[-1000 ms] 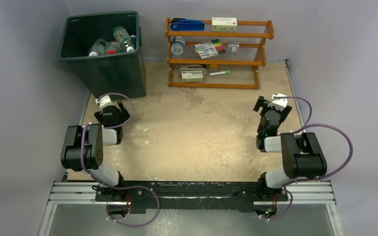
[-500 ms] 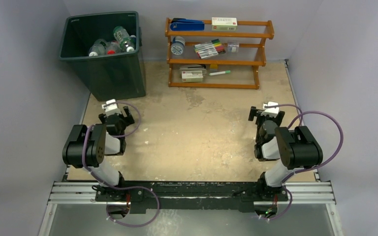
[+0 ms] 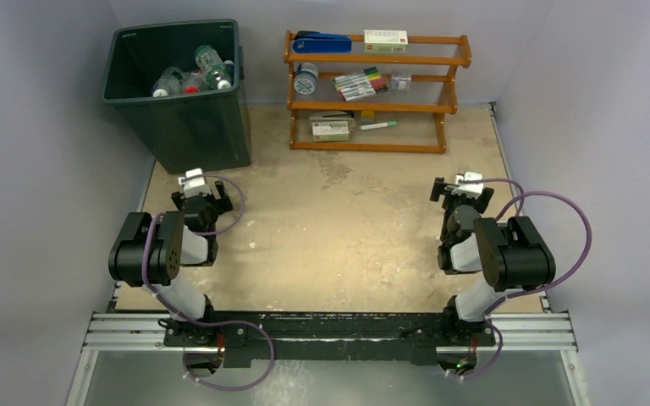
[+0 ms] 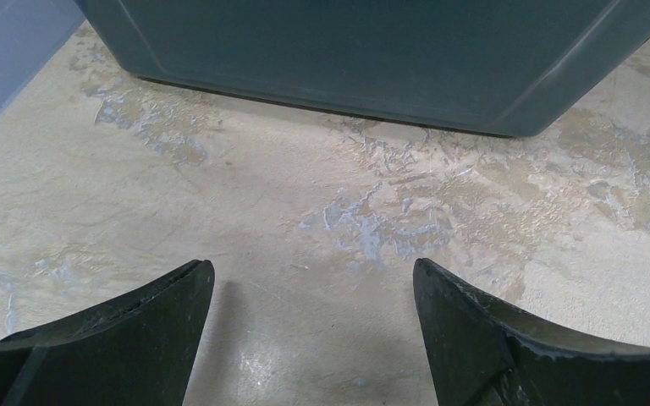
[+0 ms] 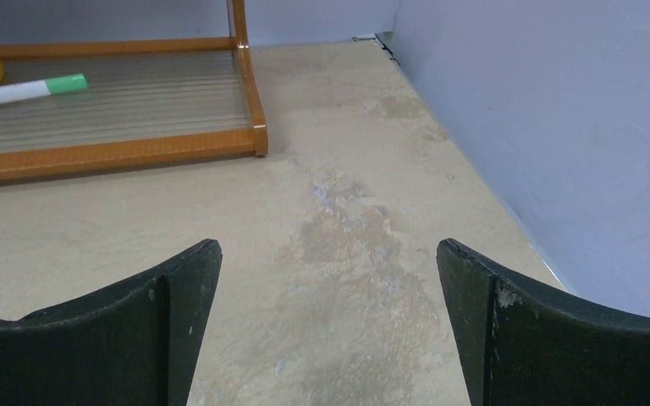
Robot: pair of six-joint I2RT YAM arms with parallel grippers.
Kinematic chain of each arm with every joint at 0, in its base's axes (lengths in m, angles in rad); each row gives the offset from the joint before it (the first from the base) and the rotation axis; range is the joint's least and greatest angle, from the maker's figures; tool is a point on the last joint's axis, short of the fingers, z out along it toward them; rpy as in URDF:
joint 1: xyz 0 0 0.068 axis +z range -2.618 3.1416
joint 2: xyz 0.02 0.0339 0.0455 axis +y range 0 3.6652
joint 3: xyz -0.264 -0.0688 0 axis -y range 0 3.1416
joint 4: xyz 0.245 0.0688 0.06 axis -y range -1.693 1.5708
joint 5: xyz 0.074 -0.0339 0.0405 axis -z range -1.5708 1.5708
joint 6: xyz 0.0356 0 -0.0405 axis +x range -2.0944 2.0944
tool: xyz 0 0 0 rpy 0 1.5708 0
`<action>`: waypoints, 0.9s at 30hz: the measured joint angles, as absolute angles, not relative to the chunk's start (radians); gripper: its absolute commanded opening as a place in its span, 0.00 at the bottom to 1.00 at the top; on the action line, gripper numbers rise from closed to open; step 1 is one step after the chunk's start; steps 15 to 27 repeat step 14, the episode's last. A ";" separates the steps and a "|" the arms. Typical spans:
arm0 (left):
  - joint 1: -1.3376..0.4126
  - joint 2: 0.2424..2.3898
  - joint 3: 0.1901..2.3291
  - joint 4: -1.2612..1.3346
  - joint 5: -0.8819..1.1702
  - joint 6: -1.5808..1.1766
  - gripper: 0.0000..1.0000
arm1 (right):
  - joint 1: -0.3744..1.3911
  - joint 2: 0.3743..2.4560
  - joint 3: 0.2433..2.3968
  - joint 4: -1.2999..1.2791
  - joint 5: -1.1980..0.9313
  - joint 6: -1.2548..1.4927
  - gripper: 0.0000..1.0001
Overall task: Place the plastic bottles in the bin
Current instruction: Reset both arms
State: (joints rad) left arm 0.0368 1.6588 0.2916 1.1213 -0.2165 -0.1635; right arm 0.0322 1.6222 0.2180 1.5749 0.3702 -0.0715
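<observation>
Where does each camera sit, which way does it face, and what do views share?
Top external: above and behind the arm bases, looking down at table, bin and rack; both arms show.
Left wrist: low on the left arm, facing the bin's wall; open left end effector shows.
Right wrist: on the right arm, facing the rack's bottom shelf; open right end effector shows.
Shared: bin, top and left wrist; rack, top and right wrist.

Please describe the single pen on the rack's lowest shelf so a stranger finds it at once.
Find the orange wooden rack against the far wall, right of the dark bin. On its lowest shelf a white marker with a green cap lies alone, right of a small box; the other markers are bundled one shelf higher.
</observation>
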 measured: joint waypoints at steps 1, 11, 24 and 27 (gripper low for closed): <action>0.036 1.659 0.292 1.122 -0.217 -0.163 0.87 | 0.032 1.622 0.220 1.575 0.373 -0.069 1.00; 0.036 1.659 0.292 1.123 -0.219 -0.163 0.88 | 0.031 1.620 0.247 1.578 0.376 -0.059 1.00; 0.036 1.659 0.292 1.123 -0.222 -0.163 0.88 | 0.027 1.620 0.258 1.559 0.371 -0.055 1.00; 0.036 1.659 0.292 1.123 -0.222 -0.163 0.88 | 0.027 1.620 0.258 1.559 0.371 -0.055 1.00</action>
